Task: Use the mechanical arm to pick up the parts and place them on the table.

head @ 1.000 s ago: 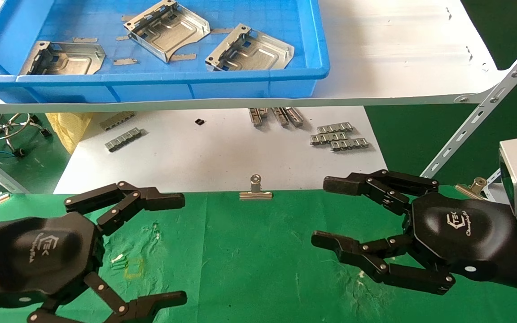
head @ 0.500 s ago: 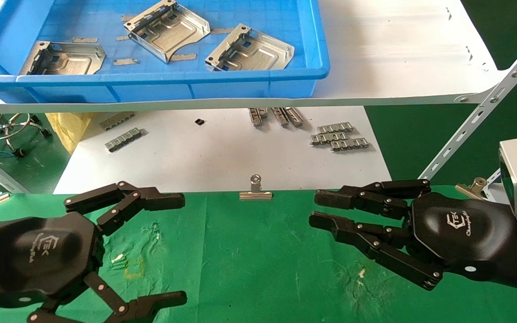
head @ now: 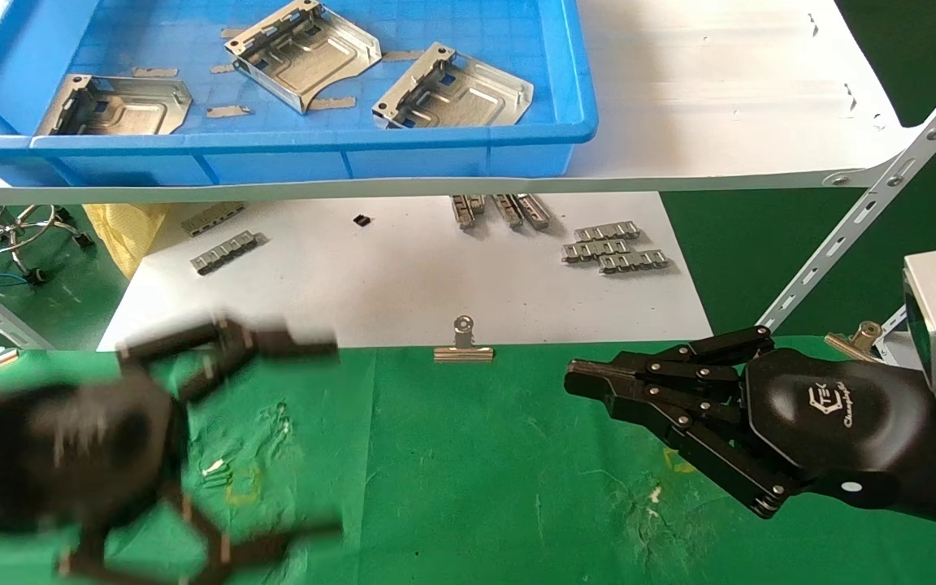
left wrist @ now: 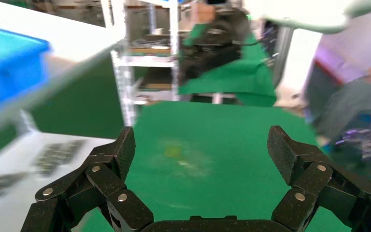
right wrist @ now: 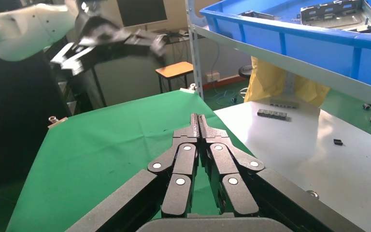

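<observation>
Left gripper spread wide, right gripper closed, both empty; ahead, parts look stiff, slick: grip the upturned edge

Parts: you see three silvery stamped plates, left, middle, right, lying flat and apart.
Table: your green cloth is wrinkled.
Arms: your left gripper is spread; your right gripper is closed, empty.
</observation>
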Controlling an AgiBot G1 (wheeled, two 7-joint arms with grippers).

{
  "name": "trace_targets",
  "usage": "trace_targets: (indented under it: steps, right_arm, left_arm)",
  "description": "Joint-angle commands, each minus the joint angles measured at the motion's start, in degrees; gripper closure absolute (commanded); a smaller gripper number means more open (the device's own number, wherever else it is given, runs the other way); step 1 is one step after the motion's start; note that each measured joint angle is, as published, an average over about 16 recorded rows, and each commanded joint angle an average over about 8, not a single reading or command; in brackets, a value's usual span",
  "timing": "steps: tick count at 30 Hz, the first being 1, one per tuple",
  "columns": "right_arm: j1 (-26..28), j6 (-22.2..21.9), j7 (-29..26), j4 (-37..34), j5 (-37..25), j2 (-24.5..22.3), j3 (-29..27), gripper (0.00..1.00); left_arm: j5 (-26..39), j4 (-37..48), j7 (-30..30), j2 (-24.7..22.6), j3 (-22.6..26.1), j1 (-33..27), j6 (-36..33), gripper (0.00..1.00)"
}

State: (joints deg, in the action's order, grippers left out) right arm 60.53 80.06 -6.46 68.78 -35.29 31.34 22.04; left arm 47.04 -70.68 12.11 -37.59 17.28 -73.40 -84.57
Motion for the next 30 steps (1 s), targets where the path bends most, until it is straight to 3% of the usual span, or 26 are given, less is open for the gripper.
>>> trace_targets:
  steps: [1,9,14,17,19,25,27,30]
  right_arm:
    - [0.0,0.0,0.0,0.0,0.0,0.0,0.0,1.0]
    - [0.0,0.0,0.0,0.0,0.0,0.0,0.0,1.0]
    - [0.0,0.0,0.0,0.0,0.0,0.0,0.0,1.0]
    - [0.0,0.0,0.0,0.0,0.0,0.0,0.0,1.0]
    - [0.0,0.0,0.0,0.0,0.0,0.0,0.0,1.0]
    - [0.0,0.0,0.0,0.0,0.0,0.0,0.0,1.0]
    - [0.0,0.0,0.0,0.0,0.0,0.0,0.0,1.0]
    - [0.0,0.0,0.0,0.0,0.0,0.0,0.0,1.0]
  left_arm:
    - [1.2,-0.2,0.8,-0.1,0.0,-3.1,0.6,0.0]
    - [16.3,19.8,0.0,-12.2,7.3,-27.6,1.9,0.0]
    - [24.5,34.9,-3.2,-19.9,11.2,-37.0,5.8,0.01]
    - [27.9,43.6,-4.6,-23.7,12.7,-41.0,9.8,0.06]
    - [29.8,48.9,-5.2,-25.8,13.5,-43.1,13.8,0.21]
    - [34.6,60.9,-5.8,-30.7,15.3,-47.1,28.1,0.9]
    - [35.6,63.5,-5.4,-31.8,15.8,-47.8,31.1,1.0]
    - [36.6,66.3,-4.7,-32.9,16.5,-48.5,32.9,1.0]
